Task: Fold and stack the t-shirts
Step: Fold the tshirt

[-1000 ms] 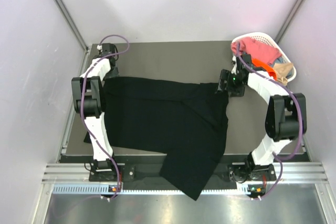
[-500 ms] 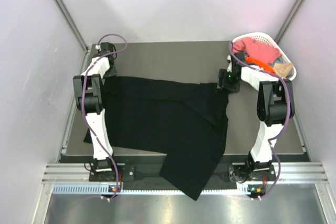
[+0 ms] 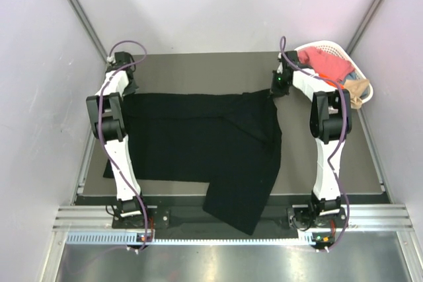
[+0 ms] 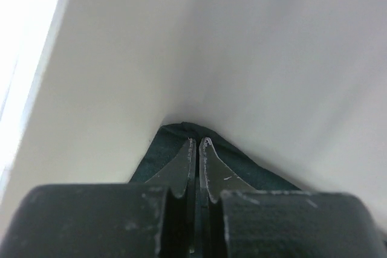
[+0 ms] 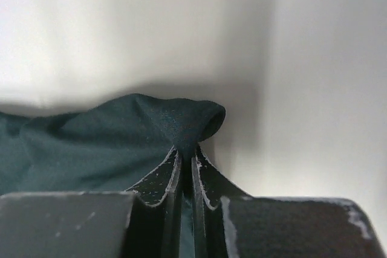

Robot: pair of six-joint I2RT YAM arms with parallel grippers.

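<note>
The black t-shirt [image 3: 198,140] lies spread across the dark table [image 3: 198,67]. Its far edge is stretched between the two grippers, and one lower part drapes over the near edge at about 6 o'clock.

The left gripper [image 3: 123,88] sits at the shirt's 10 o'clock corner. In the left wrist view its fingers [image 4: 184,164] are pressed nearly together, with dark cloth bunched at the tips (a clenched pinch on that corner).

The right gripper [image 3: 277,90] is at the shirt's 1 o'clock corner. Its wrist camera shows the jaws clamped on a raised fold of the same cloth, which humps up just past the fingertips [image 5: 169,176].

The white slatted basket [image 3: 344,47] stands at the table's 2 o'clock corner, just beside the right arm. It holds a pink t-shirt [image 3: 328,64] on top and a beige one [image 3: 357,88] at its near rim.
</note>
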